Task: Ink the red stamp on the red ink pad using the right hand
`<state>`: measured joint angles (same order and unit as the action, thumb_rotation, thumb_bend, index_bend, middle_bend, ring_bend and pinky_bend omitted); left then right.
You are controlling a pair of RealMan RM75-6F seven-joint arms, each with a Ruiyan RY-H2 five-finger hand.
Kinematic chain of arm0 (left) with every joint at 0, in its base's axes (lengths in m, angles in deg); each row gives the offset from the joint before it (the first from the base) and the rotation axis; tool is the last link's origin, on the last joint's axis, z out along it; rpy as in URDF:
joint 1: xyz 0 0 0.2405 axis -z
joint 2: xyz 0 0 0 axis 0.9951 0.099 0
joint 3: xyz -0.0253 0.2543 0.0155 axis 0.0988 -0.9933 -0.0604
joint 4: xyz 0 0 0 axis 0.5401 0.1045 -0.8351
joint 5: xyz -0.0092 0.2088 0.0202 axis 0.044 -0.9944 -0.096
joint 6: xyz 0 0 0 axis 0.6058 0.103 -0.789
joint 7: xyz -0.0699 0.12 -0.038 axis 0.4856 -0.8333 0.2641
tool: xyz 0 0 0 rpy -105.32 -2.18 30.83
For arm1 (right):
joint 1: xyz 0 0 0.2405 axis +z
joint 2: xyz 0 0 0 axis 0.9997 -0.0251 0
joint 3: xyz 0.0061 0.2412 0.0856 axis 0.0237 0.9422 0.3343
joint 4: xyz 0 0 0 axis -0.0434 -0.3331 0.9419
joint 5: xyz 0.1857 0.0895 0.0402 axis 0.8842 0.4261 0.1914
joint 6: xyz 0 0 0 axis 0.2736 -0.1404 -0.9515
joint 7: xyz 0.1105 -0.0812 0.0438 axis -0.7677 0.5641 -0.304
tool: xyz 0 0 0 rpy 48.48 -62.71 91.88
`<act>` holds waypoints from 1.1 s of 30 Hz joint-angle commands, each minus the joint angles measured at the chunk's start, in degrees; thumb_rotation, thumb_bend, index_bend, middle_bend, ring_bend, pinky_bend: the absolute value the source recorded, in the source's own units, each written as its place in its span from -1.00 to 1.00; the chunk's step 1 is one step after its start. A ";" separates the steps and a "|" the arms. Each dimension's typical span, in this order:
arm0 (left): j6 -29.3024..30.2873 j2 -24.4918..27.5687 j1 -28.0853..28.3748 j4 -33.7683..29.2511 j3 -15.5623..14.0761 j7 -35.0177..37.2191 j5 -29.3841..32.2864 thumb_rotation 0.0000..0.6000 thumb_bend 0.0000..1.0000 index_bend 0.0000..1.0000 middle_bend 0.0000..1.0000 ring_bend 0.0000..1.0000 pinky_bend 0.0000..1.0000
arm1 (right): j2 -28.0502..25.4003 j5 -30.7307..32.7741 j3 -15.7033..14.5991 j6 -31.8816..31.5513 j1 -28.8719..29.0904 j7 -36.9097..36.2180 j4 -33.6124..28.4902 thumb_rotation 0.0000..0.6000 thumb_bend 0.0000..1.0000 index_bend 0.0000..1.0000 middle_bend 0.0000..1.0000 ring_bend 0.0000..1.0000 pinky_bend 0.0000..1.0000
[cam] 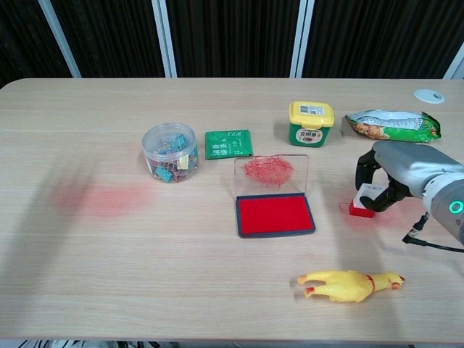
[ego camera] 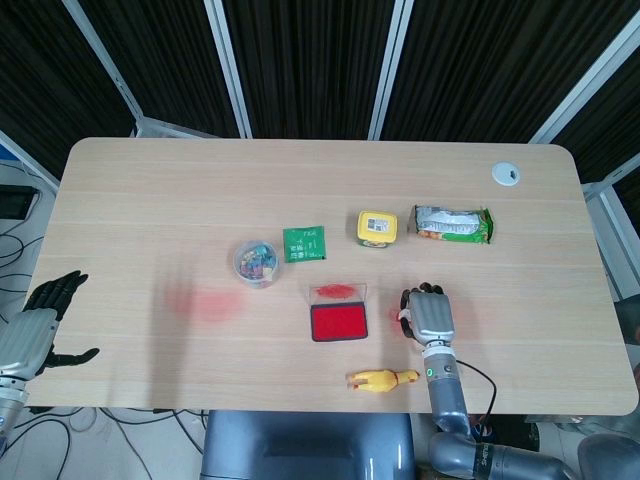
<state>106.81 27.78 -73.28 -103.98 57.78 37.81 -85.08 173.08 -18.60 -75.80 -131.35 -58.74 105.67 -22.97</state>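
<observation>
Under the right hand [cam: 395, 177], fingers [cam: 365, 168] curl round the red stamp [cam: 361, 205], apparently gripping it on the tabletop [cam: 109, 275] w/ open red ink pad [cam: 275, 214] just left, ready for inking.

Head cam: high, looks steeply down, whole table [ego camera: 150, 180]. Chest cam: lower, nearer, faces fwd. Both share tabletop centre.

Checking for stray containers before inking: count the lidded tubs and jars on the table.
2. The clear jar of binder clips stands left of the green packet; the yellow-lidded tub stands beside the snack bag. None appear hidden.
</observation>
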 commanded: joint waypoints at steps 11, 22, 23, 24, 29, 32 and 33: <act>0.14 -0.02 -0.08 -0.07 -0.05 -0.15 -0.07 1.00 -1.00 -1.00 -1.00 -1.00 -1.00 | 0.01 0.03 -0.06 -0.03 0.08 -0.02 0.02 1.00 -0.15 0.04 -0.14 -0.54 -0.53; 0.19 -0.04 -0.08 -0.16 -0.02 -0.24 -0.04 1.00 -1.00 -1.00 -1.00 -1.00 -1.00 | -0.19 0.20 0.02 -0.18 0.06 -0.03 -0.41 1.00 -0.15 0.04 -0.14 -0.54 -0.53; 0.23 -0.04 -0.09 -0.14 -0.02 -0.23 -0.06 1.00 -1.00 -1.00 -1.00 -1.00 -1.00 | -0.18 0.21 0.03 -0.17 0.08 -0.05 -0.43 1.00 -0.15 0.04 -0.14 -0.54 -0.53; 0.21 -0.04 -0.09 -0.15 -0.02 -0.20 -0.07 1.00 -1.00 -1.00 -1.00 -1.00 -1.00 | -0.16 0.22 0.05 -0.15 0.09 -0.07 -0.43 1.00 -0.15 0.04 -0.14 -0.54 -0.53; 0.12 0.00 -0.06 -0.16 -0.05 -0.08 -0.10 1.00 -1.00 -1.00 -1.00 -1.00 -1.00 | -0.10 0.46 0.09 -0.11 0.17 0.11 -0.21 1.00 -0.15 0.04 -0.14 -0.54 -0.53; 0.05 0.05 -0.03 -0.16 -0.05 0.04 -0.11 1.00 -1.00 -1.00 -1.00 -1.00 -1.00 | 0.01 0.66 0.15 -0.09 0.22 0.18 -0.09 1.00 -0.14 0.04 -0.14 -0.54 -0.53; 0.03 0.05 -0.02 -0.16 -0.06 0.05 -0.14 1.00 -1.00 -1.00 -1.00 -1.00 -1.00 | 0.05 0.72 0.16 -0.06 0.24 0.16 -0.08 1.00 -0.14 0.04 -0.14 -0.54 -0.53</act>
<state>106.84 27.84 -73.30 -104.14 57.71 37.85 -85.22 173.14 -17.88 -75.64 -131.41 -58.50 105.83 -23.05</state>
